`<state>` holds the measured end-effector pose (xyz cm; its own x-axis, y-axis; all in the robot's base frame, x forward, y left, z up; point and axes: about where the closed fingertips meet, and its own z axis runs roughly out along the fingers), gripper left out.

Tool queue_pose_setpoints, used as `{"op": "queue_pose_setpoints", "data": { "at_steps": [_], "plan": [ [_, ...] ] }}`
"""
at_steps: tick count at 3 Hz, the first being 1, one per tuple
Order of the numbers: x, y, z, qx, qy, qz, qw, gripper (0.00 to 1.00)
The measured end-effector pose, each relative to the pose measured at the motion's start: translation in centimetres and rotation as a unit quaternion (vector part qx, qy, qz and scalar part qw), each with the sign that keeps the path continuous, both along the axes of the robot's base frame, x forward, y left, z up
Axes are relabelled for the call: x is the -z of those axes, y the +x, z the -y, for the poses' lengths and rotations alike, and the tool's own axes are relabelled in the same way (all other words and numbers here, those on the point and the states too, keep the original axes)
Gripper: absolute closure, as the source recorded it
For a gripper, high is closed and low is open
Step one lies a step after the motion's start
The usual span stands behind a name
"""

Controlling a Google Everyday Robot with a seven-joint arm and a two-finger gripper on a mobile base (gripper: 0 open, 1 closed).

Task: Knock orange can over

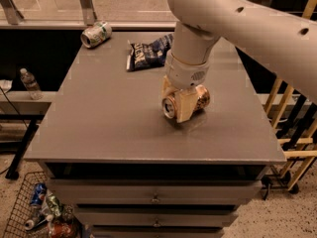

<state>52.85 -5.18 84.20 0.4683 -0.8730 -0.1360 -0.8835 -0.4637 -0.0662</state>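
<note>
The gripper (181, 109) sits low over the middle of the table (99, 133), its tan body covering the midsection of the orange can (201, 98); only the silver end and a coppery stretch show, and the can's underside, perhaps touching the table, is hidden. The arm (247, 24) runs out past the top and right edges and hides the right end of the chip bag (144, 54). The wire basket (15, 202) is cut by the lower left corner, the labels inside too small to read
</note>
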Motion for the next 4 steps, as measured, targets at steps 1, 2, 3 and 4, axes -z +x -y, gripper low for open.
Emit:
{"op": "queue_pose_setpoints", "data": {
  "at_steps": [1,2,3,4],
  "plan": [
    [0.01,0.09,-0.13,0.0,0.001,0.003,1.0,0.35],
    [0.03,0.17,-0.24,0.0,0.003,0.005,1.0,0.12],
    [0.03,0.23,-0.33,0.0,0.004,0.007,1.0,0.0],
    [-0.06,0.19,-0.08,0.004,0.004,0.009,0.9999,0.0]
  ]
}}
